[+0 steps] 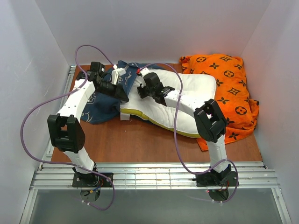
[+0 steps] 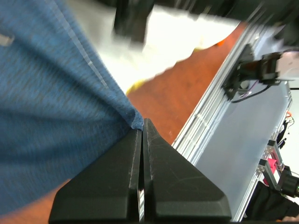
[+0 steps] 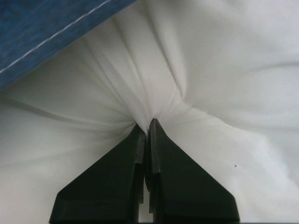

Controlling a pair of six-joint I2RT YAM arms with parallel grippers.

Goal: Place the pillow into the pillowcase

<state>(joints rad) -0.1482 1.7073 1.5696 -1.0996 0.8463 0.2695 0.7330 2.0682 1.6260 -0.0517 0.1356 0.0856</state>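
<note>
The white pillow (image 1: 187,100) with a yellow edge band lies across the middle of the table, its left end against the navy pillowcase (image 1: 100,107). My left gripper (image 1: 122,95) is shut on a hem of the pillowcase (image 2: 56,93), pinched at its tips (image 2: 140,125). My right gripper (image 1: 140,92) is shut on a bunched fold of the pillow's white cover (image 3: 154,88), the cloth gathered at its tips (image 3: 148,125). A strip of the blue case (image 3: 42,23) shows at the upper left of the right wrist view.
An orange cushion (image 1: 229,88) with dark monograms lies at the back right, partly under the pillow. White walls close in the left, back and right. Metal rails (image 1: 154,175) run along the near edge by the arm bases.
</note>
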